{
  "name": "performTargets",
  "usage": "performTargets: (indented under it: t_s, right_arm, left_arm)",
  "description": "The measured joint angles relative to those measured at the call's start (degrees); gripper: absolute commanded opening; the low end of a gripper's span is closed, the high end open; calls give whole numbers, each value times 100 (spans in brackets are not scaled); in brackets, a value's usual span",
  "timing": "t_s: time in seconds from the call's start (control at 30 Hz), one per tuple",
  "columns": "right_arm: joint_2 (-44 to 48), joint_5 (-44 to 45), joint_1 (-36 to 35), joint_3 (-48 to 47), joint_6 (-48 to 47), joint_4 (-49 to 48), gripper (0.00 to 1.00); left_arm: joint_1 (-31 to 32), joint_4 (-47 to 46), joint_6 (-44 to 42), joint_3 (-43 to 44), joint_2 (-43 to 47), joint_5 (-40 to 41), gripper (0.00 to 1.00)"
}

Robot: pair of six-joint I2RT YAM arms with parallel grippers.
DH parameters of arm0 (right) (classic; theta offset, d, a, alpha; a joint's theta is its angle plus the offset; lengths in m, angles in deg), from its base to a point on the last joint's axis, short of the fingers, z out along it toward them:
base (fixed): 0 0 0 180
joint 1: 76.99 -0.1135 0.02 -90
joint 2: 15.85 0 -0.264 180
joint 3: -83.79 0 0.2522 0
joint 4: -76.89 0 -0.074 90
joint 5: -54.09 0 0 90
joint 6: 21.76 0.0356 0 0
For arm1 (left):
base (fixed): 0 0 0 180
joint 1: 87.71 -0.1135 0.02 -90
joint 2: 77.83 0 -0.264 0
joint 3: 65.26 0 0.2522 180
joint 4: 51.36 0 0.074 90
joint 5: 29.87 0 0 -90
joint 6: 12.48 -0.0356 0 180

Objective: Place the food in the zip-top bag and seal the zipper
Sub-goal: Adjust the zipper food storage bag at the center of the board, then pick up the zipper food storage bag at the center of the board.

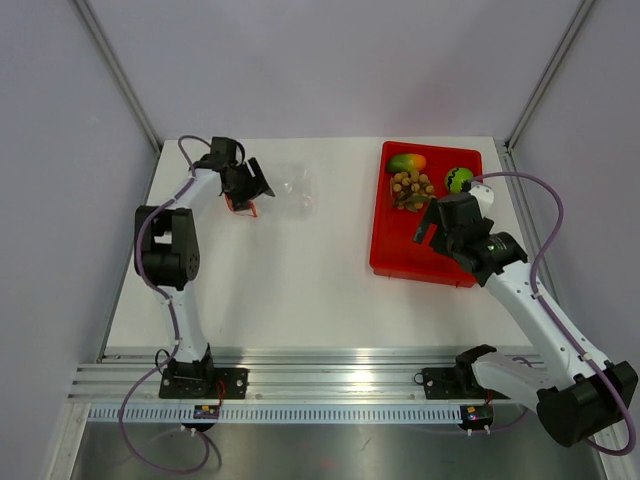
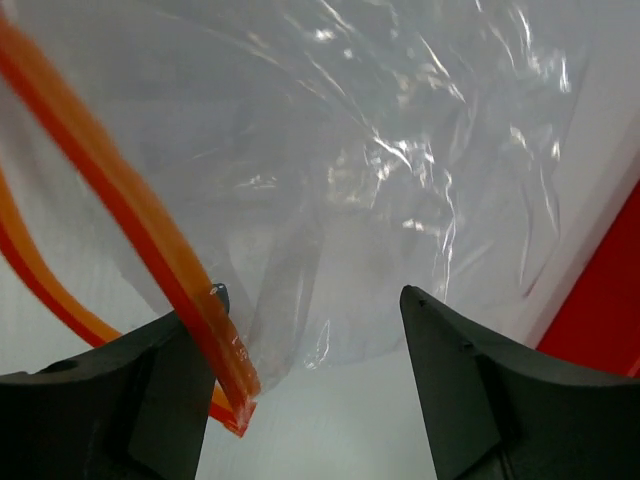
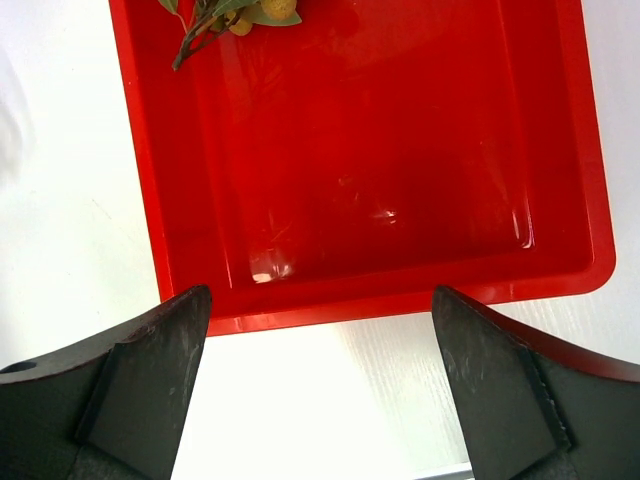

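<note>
The clear zip-top bag lies at the back left of the table. In the left wrist view the bag fills the frame, with its orange-red zipper running diagonally past my left finger. My left gripper is open at the bag's mouth end, and the zipper's end sits between the jaws. The mango, the bunch of tan balls and the round green fruit sit in the red tray. My right gripper is open and empty over the tray's near rim. The bunch's leafy edge shows far ahead of it.
The red tray stands at the back right, its near half bare. Metal frame posts rise at the table's back corners. A red edge of the tray shows at the right of the left wrist view.
</note>
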Motion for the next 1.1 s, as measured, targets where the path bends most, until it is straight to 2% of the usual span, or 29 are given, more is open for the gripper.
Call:
performTargets:
  t_s: [0.13,0.3,0.53,0.6,0.67,0.77,0.93,1.1]
  right_arm:
    - [0,-111,0,17,20,-11,99]
    - [2,-243,0,50,46,-22,99]
    - [4,-411,-20,79,146,-111,99]
    - [4,-459,-61,83,184,-125,99]
    - [2,-481,-114,103,232,-144,100]
    - [-15,-522,-155,129,286,-149,99]
    - [-44,-579,-201,133,326,-155,99]
    - [-118,-581,-201,133,326,-168,99]
  left_arm:
    - [581,-131,-87,-675,562,-203,79]
    - [1370,-50,-385,-984,1156,-264,81]
    - [1320,203,-1119,-1102,2155,549,79]
    - [1290,269,-1460,-1106,2286,925,79]
    - [1309,247,-1814,-1165,2334,1379,72]
    - [1405,-26,-2511,-1582,2424,1792,70]
    - [1593,-800,-4050,-2931,2859,1996,67]
    - [1593,-1582,-5134,-3569,2962,1864,66]
